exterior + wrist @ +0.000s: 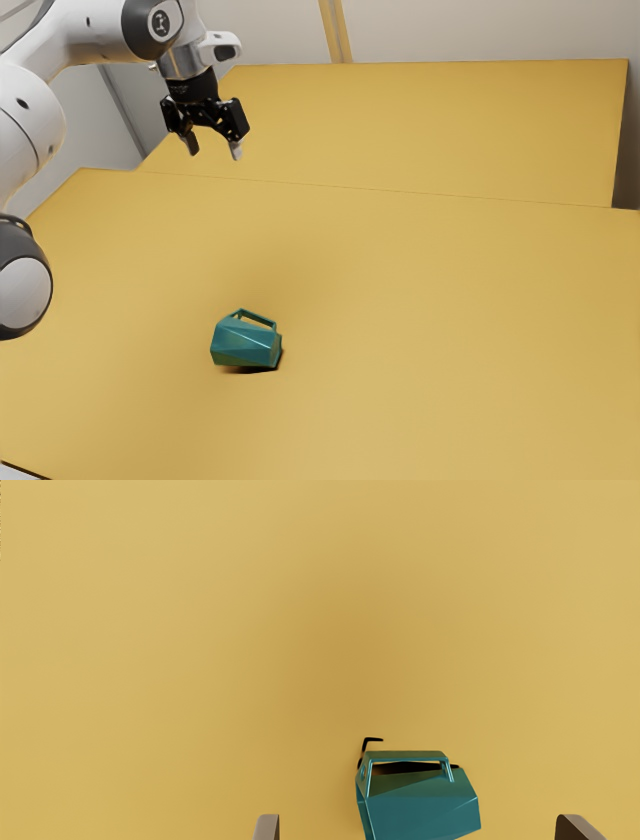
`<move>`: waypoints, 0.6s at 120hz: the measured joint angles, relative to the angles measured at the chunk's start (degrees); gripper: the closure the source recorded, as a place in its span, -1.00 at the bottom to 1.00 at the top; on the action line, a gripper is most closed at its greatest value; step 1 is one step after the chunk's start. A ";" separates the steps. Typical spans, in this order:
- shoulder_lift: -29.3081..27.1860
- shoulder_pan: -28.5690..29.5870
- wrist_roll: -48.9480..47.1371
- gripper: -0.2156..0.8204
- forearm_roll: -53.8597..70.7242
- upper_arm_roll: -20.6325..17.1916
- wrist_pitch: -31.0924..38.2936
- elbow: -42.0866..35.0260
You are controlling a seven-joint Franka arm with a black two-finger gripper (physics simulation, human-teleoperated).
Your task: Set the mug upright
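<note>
My gripper (214,150) hangs high above the yellow table in the exterior view, well up from the mug and holding nothing. A teal faceted mug (245,343) lies on its side on the tabletop, its handle facing up. In the wrist view the gripper (417,827) has its two fingertips wide apart. Between their lines of sight, farther down on the table, is the mug (420,810), its angular handle visible and its lower part cut off by the picture's edge.
The broad yellow table (420,330) carries the mug. Behind it rises another yellow surface (430,125), beyond a thin seam. Pale walls stand farther back.
</note>
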 joint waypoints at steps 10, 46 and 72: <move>0.06 -0.02 0.05 -0.58 -0.03 0.11 0.02 0.01; -0.64 -0.25 0.17 -0.58 -0.06 0.43 0.33 -0.59; -13.38 -1.89 0.06 -0.58 0.04 -0.48 3.82 -19.41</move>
